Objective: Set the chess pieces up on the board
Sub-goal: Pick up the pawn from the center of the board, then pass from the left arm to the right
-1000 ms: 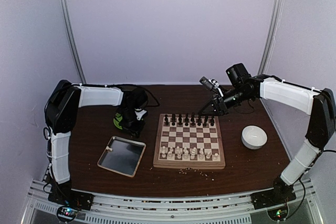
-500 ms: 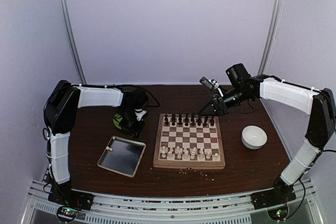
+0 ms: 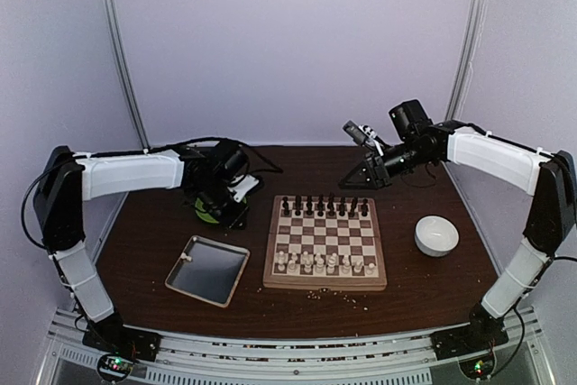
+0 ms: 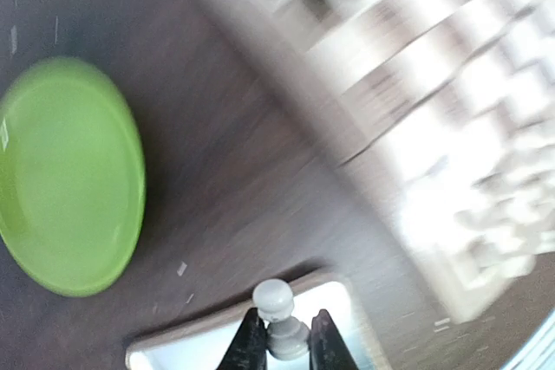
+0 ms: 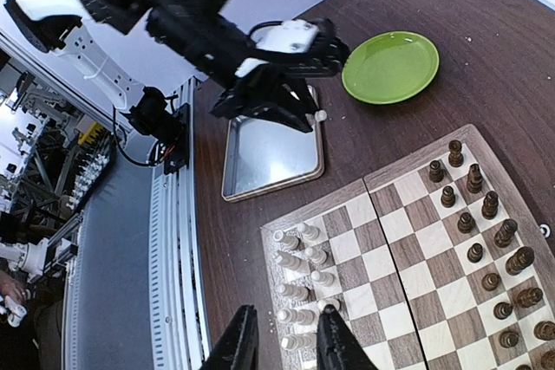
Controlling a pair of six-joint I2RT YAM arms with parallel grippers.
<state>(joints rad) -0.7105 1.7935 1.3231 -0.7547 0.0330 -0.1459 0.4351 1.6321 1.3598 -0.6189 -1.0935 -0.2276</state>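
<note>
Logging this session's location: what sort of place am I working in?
Probably a robotics lab test cell: plain pale walls and metal poles enclose the table, the arms are bolted to a metal rail, and the right wrist view shows equipment racks beyond.

White pawn (image 4: 276, 301) in the left pincer (image 4: 286, 328), green plate (image 4: 69, 175) left, blurred board (image 4: 416, 127) right.

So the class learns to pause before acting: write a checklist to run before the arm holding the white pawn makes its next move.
1. Small cream-white pawn gripped in left pincer: ok.
2. Right pincer empty, away from the row of cream-white pieces: ok.
3. Free square on the white side of the checkered wooden board: cannot tell.
4. Left wrist view of the board sharp: not ok, blurred.
</note>
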